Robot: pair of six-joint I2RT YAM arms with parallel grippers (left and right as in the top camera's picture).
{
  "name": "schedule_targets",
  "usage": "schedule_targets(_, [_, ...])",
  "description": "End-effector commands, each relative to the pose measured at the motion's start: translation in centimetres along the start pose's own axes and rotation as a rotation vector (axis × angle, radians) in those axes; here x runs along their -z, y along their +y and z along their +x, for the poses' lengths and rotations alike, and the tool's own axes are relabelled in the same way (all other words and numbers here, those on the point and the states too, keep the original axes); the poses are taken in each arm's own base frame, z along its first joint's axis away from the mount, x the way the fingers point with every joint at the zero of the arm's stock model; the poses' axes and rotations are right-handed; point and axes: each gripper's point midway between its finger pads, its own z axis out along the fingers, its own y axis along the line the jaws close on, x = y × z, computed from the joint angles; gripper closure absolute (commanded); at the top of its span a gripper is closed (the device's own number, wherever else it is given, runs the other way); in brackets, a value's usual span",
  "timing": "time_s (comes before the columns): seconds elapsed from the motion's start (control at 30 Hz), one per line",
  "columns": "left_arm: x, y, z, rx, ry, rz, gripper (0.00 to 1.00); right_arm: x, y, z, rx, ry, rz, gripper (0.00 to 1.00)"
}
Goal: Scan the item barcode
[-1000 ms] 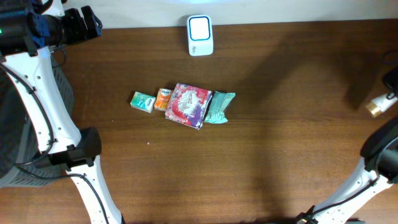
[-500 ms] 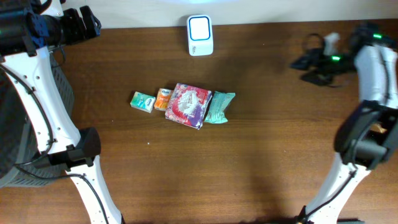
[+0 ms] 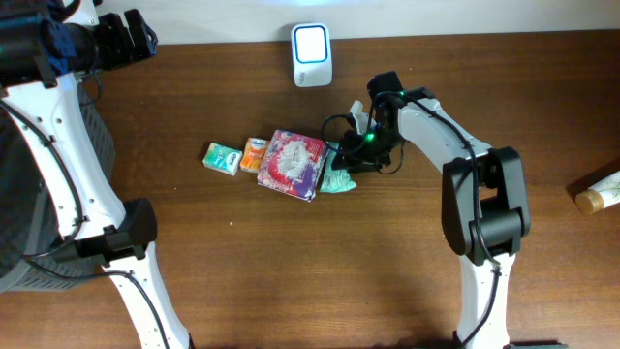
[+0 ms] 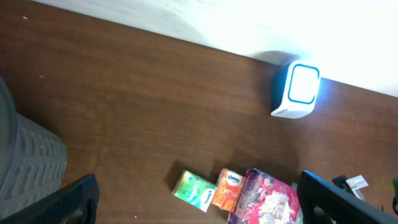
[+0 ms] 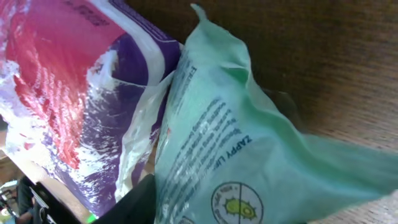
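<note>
The right claw (image 3: 347,160) has swung in onto the green packet (image 3: 337,180), so pick-up is starting. I can't tell if it grips. The left claw (image 4: 199,208) gapes empty.

Right gripper (image 3: 351,153) is hovering right at the green packet (image 3: 339,176), grip unclear; left gripper (image 3: 143,37) is hanging wide open, well left of it.

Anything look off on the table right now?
One stray: a tube lies on its side at the table's right edge, partly out of frame, far from the items lined up mid-table. In that line, the mint pouch is crumpled and butts against the purple pack. Nothing spilled.
</note>
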Motion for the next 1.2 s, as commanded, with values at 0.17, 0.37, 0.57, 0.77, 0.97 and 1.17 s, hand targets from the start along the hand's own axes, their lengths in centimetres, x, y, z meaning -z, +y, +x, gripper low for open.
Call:
schedule_targets(0.17, [-0.1,0.4,0.0,-0.005,0.002,-0.005,0.01,1.1,2.5,0.3,0.003,-0.009,-0.182,0.96])
schedule_targets(0.37, [-0.1,0.3,0.0,-0.007,0.003,-0.004,0.01,16.1,9.3,-5.1,0.207,-0.349,-0.317,0.96])
schedule_targets(0.57, [-0.1,0.3,0.0,-0.007,0.003,-0.003,0.01,15.4,18.8,-3.6,0.53,-0.378,-0.435,0.96])
schedule_targets(0.77, [-0.1,0.3,0.0,-0.006,0.003,-0.004,0.01,12.5,19.7,-3.9,0.553,-0.397,-0.28,0.96])
schedule_targets(0.97, [-0.1,0.3,0.0,-0.006,0.003,-0.004,0.01,12.2,18.8,-4.0,0.525,-0.392,-0.23,0.96])
schedule_targets(1.17, [-0.1,0.3,0.0,-0.007,0.003,-0.004,0.01,11.9,18.2,-3.9,0.505,-0.384,-0.207,0.96])
